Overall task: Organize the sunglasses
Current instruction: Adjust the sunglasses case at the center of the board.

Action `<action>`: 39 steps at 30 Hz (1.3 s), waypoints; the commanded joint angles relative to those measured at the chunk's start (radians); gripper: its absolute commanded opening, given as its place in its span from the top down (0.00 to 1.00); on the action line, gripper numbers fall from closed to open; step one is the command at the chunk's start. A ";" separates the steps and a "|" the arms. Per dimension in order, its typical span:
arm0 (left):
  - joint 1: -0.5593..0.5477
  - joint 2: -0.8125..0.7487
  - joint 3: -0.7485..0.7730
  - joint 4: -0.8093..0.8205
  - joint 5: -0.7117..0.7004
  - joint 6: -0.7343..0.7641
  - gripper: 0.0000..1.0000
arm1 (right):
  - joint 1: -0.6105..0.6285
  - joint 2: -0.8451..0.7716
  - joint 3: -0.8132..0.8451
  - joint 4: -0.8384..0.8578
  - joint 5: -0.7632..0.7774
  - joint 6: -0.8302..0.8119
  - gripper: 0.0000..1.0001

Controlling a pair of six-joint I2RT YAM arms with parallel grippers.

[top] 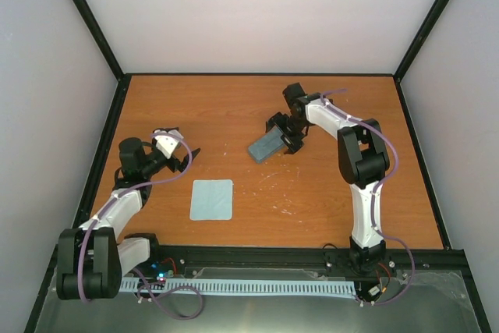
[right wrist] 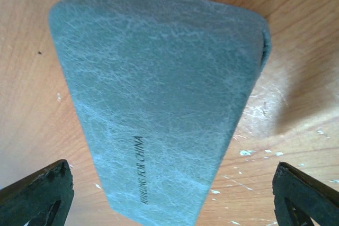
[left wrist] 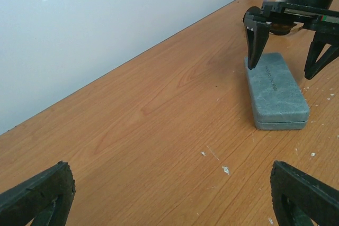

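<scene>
I could not see the sunglasses; the case (top: 266,146) lay shut and flat on the table (top: 234,107). My right claw (top: 282,138) hung over one end of it, fingers spread wider than the case, pinching nothing. My left claw (top: 185,150) was well apart on the other side, spread wide too, holding nothing. A light-blue cloth (top: 212,200) lay flat near the front, between my arms. The table was orange-brown wood with small white specks (left wrist: 225,170). White walls (top: 257,13) stood around it, with black bars in the corners.
</scene>
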 commanded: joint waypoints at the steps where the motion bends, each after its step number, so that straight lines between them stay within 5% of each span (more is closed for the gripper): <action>1: -0.004 0.013 0.019 0.026 0.017 0.015 0.01 | 0.003 -0.010 0.013 -0.049 -0.005 -0.113 0.00; 5: -0.005 0.016 0.018 0.030 0.025 0.020 0.01 | 0.009 -0.085 0.058 -0.054 0.154 -0.363 0.05; 10: -0.006 0.042 0.048 0.028 0.234 0.063 0.35 | -0.008 -0.089 0.237 -0.228 0.686 -0.595 0.54; 13: -0.065 0.085 0.119 -0.007 0.282 0.061 0.43 | -0.070 -0.017 0.272 -0.188 0.705 -0.660 0.95; 21: -0.306 0.344 0.364 -0.232 0.325 0.013 0.53 | -0.116 0.134 0.347 -0.127 0.583 -0.753 0.97; 27: -0.371 0.662 0.671 -0.484 0.315 0.075 0.74 | -0.115 0.120 0.295 -0.081 0.464 -0.817 0.97; 39: -0.505 1.046 1.075 -1.041 0.125 0.204 1.00 | -0.115 0.105 0.242 -0.039 0.379 -0.865 0.97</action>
